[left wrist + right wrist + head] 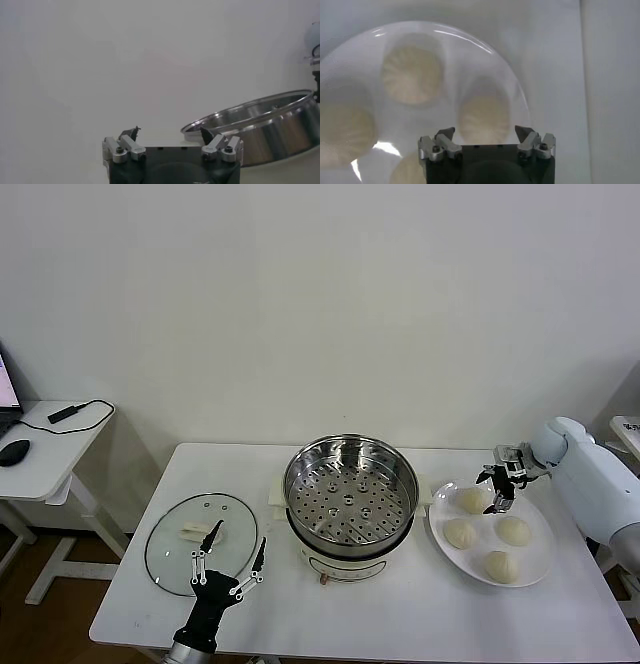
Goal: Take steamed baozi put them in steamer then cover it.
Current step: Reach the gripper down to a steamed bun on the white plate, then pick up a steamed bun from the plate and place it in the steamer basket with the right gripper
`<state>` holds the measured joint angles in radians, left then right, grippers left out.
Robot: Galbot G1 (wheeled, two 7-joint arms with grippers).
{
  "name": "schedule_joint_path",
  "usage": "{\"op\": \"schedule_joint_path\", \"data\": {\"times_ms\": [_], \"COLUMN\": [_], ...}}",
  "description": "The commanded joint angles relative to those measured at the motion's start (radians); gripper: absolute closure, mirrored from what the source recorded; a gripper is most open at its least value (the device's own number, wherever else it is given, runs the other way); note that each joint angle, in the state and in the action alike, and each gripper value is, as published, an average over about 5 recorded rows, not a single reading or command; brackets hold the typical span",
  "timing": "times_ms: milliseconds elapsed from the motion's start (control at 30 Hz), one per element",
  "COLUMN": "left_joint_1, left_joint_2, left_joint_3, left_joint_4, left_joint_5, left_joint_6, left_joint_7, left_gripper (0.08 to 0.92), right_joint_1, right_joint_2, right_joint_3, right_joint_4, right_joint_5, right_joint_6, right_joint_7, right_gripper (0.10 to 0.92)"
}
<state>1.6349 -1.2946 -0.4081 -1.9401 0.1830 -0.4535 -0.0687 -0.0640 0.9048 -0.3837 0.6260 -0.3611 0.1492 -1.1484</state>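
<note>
4 steamed baozi (472, 500) sit on the white plate (540, 569), right of the empty steamer (350, 490). Right gripper (497, 488) hovers wide open, holding nothing; it should straddle the nearest bun and squeeze gently (soft dough). Left gripper (229, 560), open, waits by the cover (201, 543).

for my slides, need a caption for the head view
Right end effector open above four buns on a plate, empty steamer at centre, lid beside it.
</note>
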Motion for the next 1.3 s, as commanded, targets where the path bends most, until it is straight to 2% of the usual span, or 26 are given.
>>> {"op": "schedule_joint_path", "data": {"times_ms": [33,333,533,800,1000,1300], "left_joint_1": [-0.001,0.001,-0.001,-0.001,0.004,0.006], "left_joint_2": [0.001,0.003,0.006,0.004,0.005,0.004], "left_joint_3": [-0.004,-0.008,-0.007,-0.001,-0.006,-0.005], "left_joint_4": [0.002,0.0,-0.008,-0.019,-0.026,-0.029], "left_joint_5": [-0.001,-0.002,-0.003,-0.003,-0.004,-0.006], "left_joint_6": [-0.001,-0.003,-0.001,0.0,-0.002,-0.005], "left_joint_7": [0.0,-0.001,-0.001,-0.002,-0.003,-0.004], "left_gripper": [0.177,0.177,0.177,0.177,0.177,0.177], "right_joint_1": [0.007,0.008,0.073,0.324,0.483,0.556], "right_joint_2": [0.01,-0.015,-0.118,-0.2,-0.162,-0.054], "right_joint_3": [-0.001,-0.03,-0.128,-0.323,-0.46,-0.548], "right_joint_4": [-0.022,0.041,0.272,0.594,0.733,0.844], "right_joint_5": [-0.02,0.016,0.13,0.203,0.23,0.178], "right_joint_6": [0.005,0.006,0.022,0.248,0.386,0.46], "right_joint_7": [0.006,-0.004,-0.035,-0.082,-0.108,-0.119], "right_gripper": [0.302,0.374,0.38,0.371,0.372,0.374]}}
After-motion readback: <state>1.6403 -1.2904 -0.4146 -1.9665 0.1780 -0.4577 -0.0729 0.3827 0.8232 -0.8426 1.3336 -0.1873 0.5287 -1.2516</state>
